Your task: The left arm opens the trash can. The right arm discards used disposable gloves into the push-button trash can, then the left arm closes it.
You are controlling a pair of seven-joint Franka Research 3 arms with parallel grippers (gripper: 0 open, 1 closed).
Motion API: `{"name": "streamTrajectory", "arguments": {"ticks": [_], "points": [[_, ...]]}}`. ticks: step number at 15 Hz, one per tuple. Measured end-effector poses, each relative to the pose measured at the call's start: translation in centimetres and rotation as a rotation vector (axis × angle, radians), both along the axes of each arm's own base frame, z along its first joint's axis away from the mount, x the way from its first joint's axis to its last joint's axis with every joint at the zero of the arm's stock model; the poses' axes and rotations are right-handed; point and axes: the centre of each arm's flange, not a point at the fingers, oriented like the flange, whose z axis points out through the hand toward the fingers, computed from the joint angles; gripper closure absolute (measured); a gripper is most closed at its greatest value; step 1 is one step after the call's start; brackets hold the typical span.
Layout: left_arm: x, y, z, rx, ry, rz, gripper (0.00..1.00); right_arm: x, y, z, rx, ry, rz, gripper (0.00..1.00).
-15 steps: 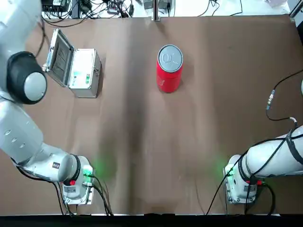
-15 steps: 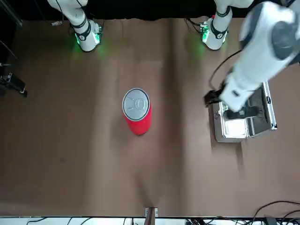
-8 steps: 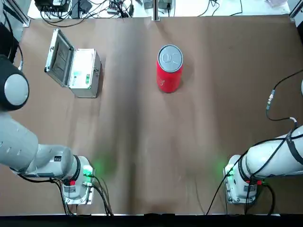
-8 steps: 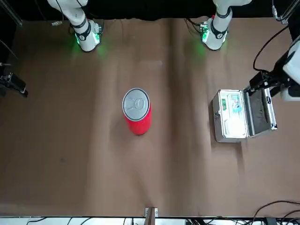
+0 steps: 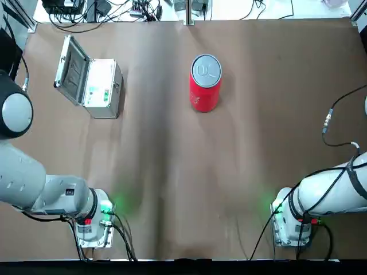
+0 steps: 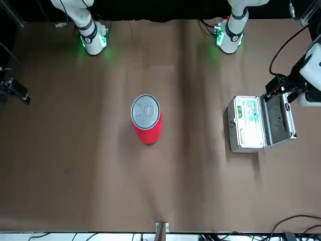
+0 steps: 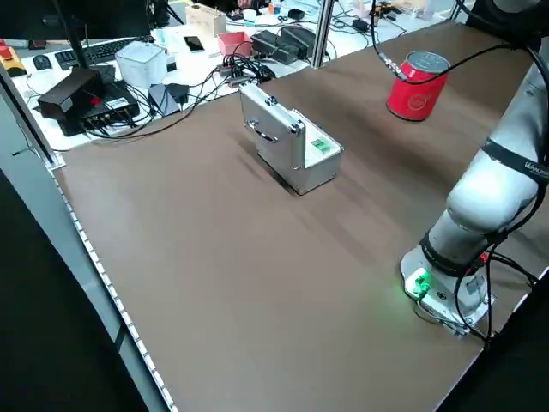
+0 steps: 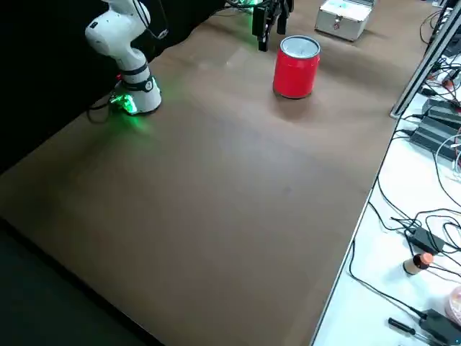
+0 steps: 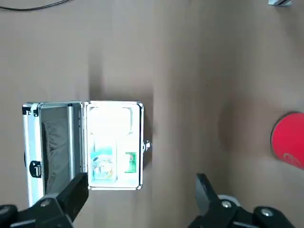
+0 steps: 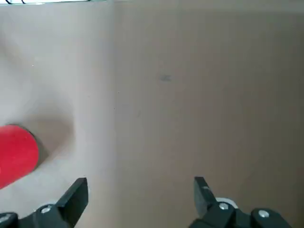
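Both grippers, left gripper [image 9: 137,202] and right gripper [image 10: 137,202], spread wide and empty, trash can [image 5: 205,82] lidded mid-table, gloves seemingly nowhere in sight, so the discard risks stalling.

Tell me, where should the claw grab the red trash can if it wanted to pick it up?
Probably round the red wall of the trash can, coming in level from the side. It stands upright and is a plain round cylinder, so two fingers can pinch opposite sides. The flat lid on top offers no handle.
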Motion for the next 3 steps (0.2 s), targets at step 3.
{"name": "streamTrajectory", "arguments": {"ticks": [3], "points": [[0.09,-0.01,0.04,-0.002,-0.006,0.01,0.0,0.01,0.01,0.01,0.0,-0.001,0.0,0.02]]}}
